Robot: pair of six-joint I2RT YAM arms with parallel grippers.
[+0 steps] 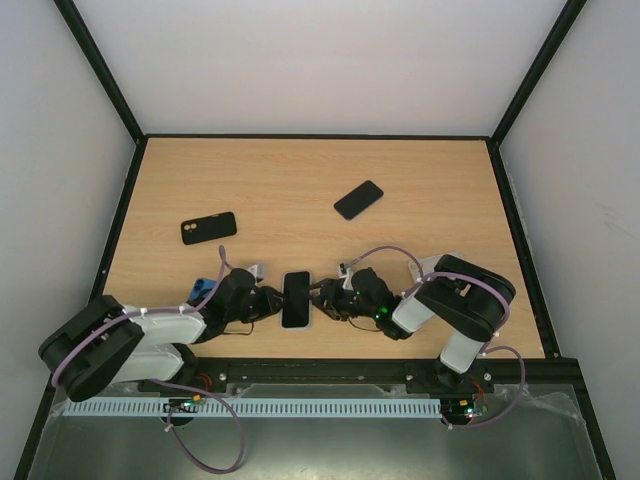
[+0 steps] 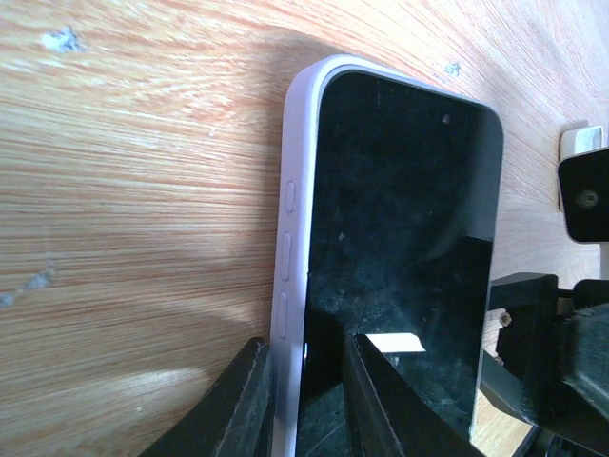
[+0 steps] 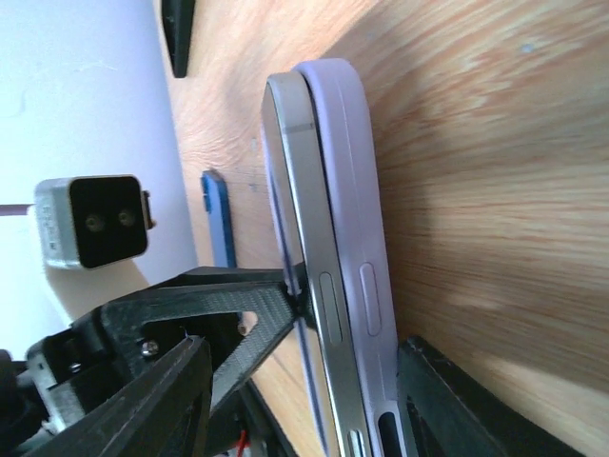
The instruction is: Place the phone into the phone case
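A phone with a black screen lies in a lilac case at the table's near middle, between both grippers. My left gripper is shut on its left long edge, one finger outside the case wall and one on the screen. In the right wrist view the phone's silver edge stands a little proud of the lilac case on the right side. My right gripper is open and straddles that edge, one finger against the case's back, the other clear of the screen.
A black phone case lies at the left middle of the table. Another black phone-shaped object lies at the centre back. A small blue object sits by the left arm. Black frame rails edge the table.
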